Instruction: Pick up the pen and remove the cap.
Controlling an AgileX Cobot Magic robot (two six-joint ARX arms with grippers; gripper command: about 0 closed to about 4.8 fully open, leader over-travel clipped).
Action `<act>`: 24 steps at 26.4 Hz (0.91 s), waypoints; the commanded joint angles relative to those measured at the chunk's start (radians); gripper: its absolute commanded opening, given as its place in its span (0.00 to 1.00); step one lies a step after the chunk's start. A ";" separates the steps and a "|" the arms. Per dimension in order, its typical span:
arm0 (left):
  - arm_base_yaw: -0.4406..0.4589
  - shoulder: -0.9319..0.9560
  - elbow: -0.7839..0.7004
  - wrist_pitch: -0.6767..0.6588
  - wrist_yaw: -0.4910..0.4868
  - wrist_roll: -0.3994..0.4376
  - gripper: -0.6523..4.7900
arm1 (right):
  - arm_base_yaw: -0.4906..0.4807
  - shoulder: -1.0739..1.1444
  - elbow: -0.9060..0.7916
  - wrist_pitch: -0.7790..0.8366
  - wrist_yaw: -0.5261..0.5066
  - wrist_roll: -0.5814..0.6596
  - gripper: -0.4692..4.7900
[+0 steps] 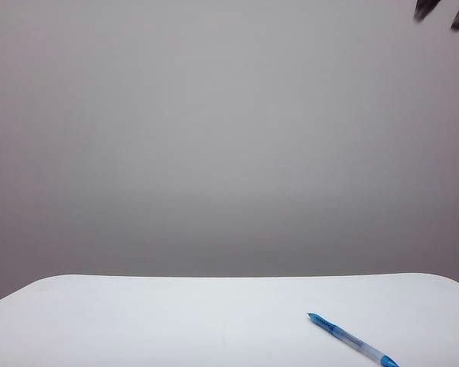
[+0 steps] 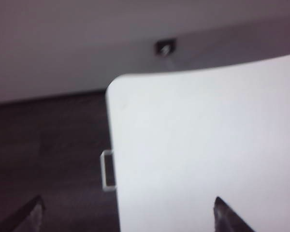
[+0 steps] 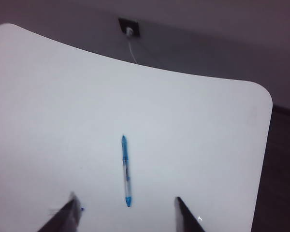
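Right jaws: the right gripper is holding its two dark fingers apart with nothing between them. The pen, on the table beyond, is showing through the gap, so the jaws seem lined up for a grab along its length.

Left jaws: the left gripper is holding its fingers spread wide and empty. One fingertip is showing over the dark floor and the other over the white table, so this arm is hanging near the table's corner, away from the work.

Pen: the pen is lying flat and alone on the white top, touched by nothing. In the exterior view the pen is sitting toward the right near edge, which is probably why the right arm is the one facing it.

Pen ends: one end is a longer blue section tapering to a point and the other a short bright blue tip, with a clear barrel between. I cannot tell which end is the cap.

Table: the table is white with rounded corners and is carrying only the pen.

Arms from outside: two blurred dark fingertips, probably the right gripper, are showing high in the upper right corner, well above the table. The left arm is not showing there.

Surroundings: a wall socket with a white cord is sitting on the wall behind the table.

Task stage: judging by this, the pickup is not yet done and the cap is still on.
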 commanded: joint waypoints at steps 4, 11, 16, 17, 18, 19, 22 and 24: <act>0.013 -0.239 -0.163 0.132 0.003 -0.007 1.00 | 0.001 -0.265 -0.193 0.195 0.014 0.076 0.56; 0.013 -0.620 -0.506 0.485 -0.113 0.018 1.00 | 0.000 -0.597 -0.533 0.547 0.123 0.092 0.44; 0.010 -0.830 -0.722 0.664 -0.101 -0.008 1.00 | -0.001 -0.762 -0.709 0.763 0.179 0.118 0.30; 0.010 -0.857 -0.755 0.669 -0.100 -0.027 1.00 | -0.001 -0.785 -0.740 0.806 0.190 0.118 0.24; 0.010 -0.874 -0.781 0.676 -0.096 -0.039 1.00 | -0.001 -0.801 -0.764 0.840 0.198 0.118 0.18; 0.009 -0.886 -0.806 0.685 -0.083 -0.053 1.00 | -0.001 -0.816 -0.789 0.875 0.204 0.118 0.12; 0.009 -0.912 -0.888 0.734 -0.071 -0.065 1.00 | -0.001 -0.847 -0.869 0.973 0.204 0.117 0.08; 0.009 -0.922 -0.972 0.828 -0.018 -0.075 0.90 | 0.000 -0.860 -0.942 1.029 0.204 0.118 0.08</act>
